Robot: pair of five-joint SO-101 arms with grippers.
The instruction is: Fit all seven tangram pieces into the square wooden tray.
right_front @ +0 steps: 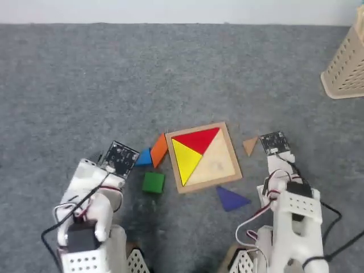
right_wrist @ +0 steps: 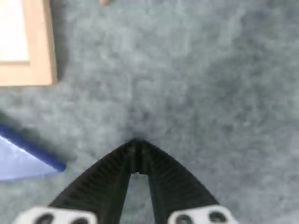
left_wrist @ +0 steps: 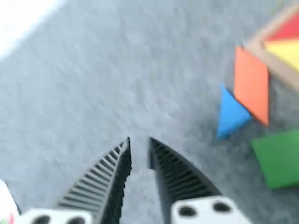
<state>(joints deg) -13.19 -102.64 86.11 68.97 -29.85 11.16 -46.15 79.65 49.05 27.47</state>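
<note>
Nearest me, the left claw (left_wrist: pixel 138 141) hangs over bare grey covering on the bench (right_front: pixel 114 85), its jaws a narrow slit apart with nothing between them. The right claw (right_wrist: pixel 136 143) is pressed closed on nothing, also above bare covering.

A green square (right_front: pixel 153 182) lies ahead of the left claw toward the tray, well clear of its tips. A dark blue triangle (right_front: pixel 230 199) lies near the right claw, between the two arms and just short of the tray's near edge.

Further on, a small blue triangle (right_front: pixel 144 157) touches an orange slanted piece (right_front: pixel 159 149), which leans against the tray's left rim. The square wooden tray (right_front: pixel 216 162) holds a red triangle (right_front: pixel 198 140) and a yellow triangle (right_front: pixel 185 159) side by side. Its other half is bare wood. A small tan triangle (right_front: pixel 249 145) sits just past the tray's right side.

Farthest off, a cream perforated container (right_front: pixel 346 62) stands at the bench's far right.
</note>
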